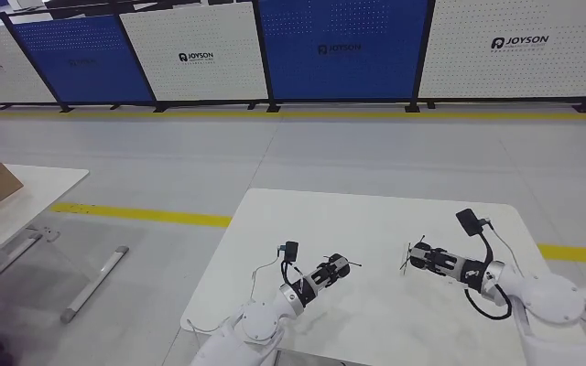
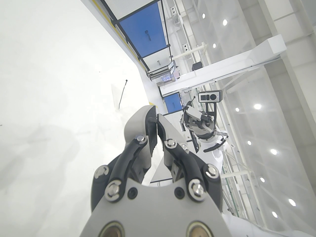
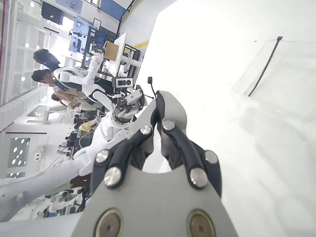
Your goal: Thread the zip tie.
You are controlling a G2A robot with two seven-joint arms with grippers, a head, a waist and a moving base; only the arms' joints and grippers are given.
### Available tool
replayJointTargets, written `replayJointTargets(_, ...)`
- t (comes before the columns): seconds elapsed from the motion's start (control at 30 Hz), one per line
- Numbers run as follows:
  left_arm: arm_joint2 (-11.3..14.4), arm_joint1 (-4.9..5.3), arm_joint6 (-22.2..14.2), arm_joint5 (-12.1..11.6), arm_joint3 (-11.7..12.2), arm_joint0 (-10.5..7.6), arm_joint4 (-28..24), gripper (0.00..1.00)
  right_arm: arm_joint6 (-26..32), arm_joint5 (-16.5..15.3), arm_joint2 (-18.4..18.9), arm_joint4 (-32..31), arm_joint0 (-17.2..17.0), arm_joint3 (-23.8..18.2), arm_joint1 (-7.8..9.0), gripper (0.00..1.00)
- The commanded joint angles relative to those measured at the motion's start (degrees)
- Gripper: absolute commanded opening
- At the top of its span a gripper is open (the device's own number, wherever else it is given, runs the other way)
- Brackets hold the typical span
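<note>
1. Pinching a black zip tie, the right hand has its fingers pressed together. The tie's head end sticks out past the fingertips.
2. The left hand is likewise pressed together on a thin black strip. Whether the strip is a tie's tail cannot be told.
3. The two hands face each other over the white bench, near but apart.
4. A loose zip tie lies flat on the bench, off to the side of both hands and touching neither.

Robot lab: pegboard partitions, taped floor.
</note>
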Motion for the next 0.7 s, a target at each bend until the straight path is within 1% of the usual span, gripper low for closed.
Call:
replayJointTargets(0.0, 0.0, 0.0, 0.0, 0.0, 0.0, 0.0, 0.0, 0.0, 0.0, 0.0, 0.0, 0.0, 0.0, 0.0, 0.0, 0.0)
replayJointTargets(0.4, 0.0, 0.0, 0.0, 0.0, 0.0, 0.0, 0.0, 0.0, 0.0, 0.0, 0.0, 0.0, 0.0, 0.0, 0.0, 0.0)
replayJointTargets(0.43, 0.0, -0.03, 0.5, -0.2, -0.4, 0.03, -0.2, 0.0, 0.0, 0.0, 0.0, 0.0, 0.0, 0.0, 0.0, 0.0)
replayJointTargets(0.5, 0.0, -0.04, 0.2, -1.3, -0.9, 0.36, -1.7, 0.0, 0.0, 0.0, 0.0, 0.0, 0.0, 0.0, 0.0, 0.0)
replayJointTargets(0.6, -1.0, 0.14, -2.1, -3.6, -2.5, 1.15, -6.1, 0.0, 0.0, 0.0, 0.0, 0.0, 0.0, 0.0, 0.0, 0.0)
replayJointTargets(0.63, -1.4, 0.2, -3.1, -3.6, -3.6, 1.49, -8.5, 0.0, 0.0, 0.0, 0.0, 0.0, 0.0, 0.0, 0.0, 0.0)
replayJointTargets(0.67, -2.4, 0.34, -4.0, -3.6, -5.4, 1.97, -10.4, 0.0, 0.0, 0.0, 0.0, 0.0, 0.0, 0.0, 0.0, 0.0)
